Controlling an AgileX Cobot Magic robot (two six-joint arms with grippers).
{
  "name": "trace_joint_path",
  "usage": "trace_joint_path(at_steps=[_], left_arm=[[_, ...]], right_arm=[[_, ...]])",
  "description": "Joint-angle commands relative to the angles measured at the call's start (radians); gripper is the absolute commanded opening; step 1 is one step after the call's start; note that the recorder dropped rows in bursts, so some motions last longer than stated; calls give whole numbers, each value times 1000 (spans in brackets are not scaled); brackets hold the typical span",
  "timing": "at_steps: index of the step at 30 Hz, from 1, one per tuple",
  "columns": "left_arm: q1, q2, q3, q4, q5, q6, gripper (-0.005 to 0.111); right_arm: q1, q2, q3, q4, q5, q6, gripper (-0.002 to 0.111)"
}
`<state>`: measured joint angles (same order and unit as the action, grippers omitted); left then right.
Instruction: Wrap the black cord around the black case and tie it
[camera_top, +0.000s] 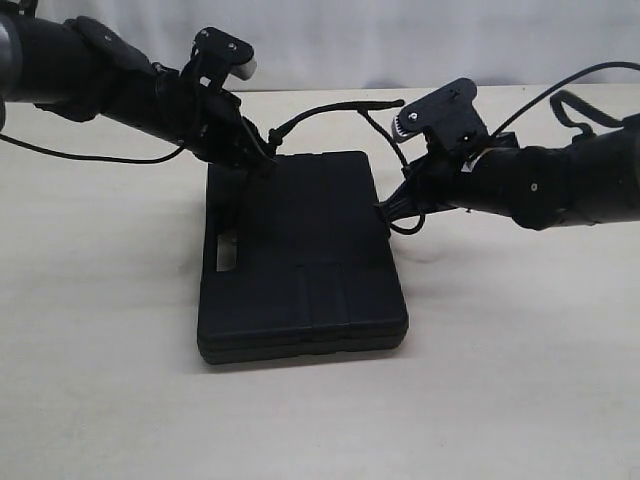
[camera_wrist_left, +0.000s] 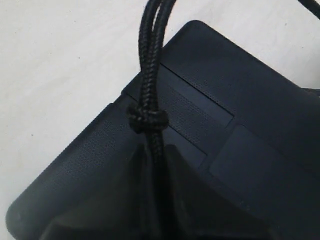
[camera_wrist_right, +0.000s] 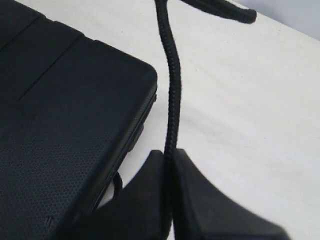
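Looking at a pale worktop (camera_top: 520, 380) with the black case (camera_top: 300, 260) lying flat around mid-scene, handle slot along its left edge in the exterior view. Got the left gripper (camera_top: 262, 150) over the case's far left corner, jaws clenched on the black cord (camera_top: 335, 108) right by a small knot (camera_wrist_left: 146, 119), with two strands running on side by side past it. Same deal for the right gripper (camera_top: 395, 208), just beside the case's right edge, jaws clamped tight on a single strand. Seeing the cord arc across between the two above the case's far edge, loose end poking out rightward. Can't tell whether any of it runs under the case.
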<state>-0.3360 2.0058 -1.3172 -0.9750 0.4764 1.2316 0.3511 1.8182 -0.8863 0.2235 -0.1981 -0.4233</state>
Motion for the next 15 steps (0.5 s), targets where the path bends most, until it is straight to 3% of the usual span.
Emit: trace_joint_path(at_steps=[1, 15], left_arm=[[4, 3, 1, -9, 29, 17, 0], [-2, 3, 1, -59, 134, 216, 0]], right_arm=[[-4, 3, 5, 4, -43, 5, 4], [-2, 16, 3, 8, -76, 19, 4]])
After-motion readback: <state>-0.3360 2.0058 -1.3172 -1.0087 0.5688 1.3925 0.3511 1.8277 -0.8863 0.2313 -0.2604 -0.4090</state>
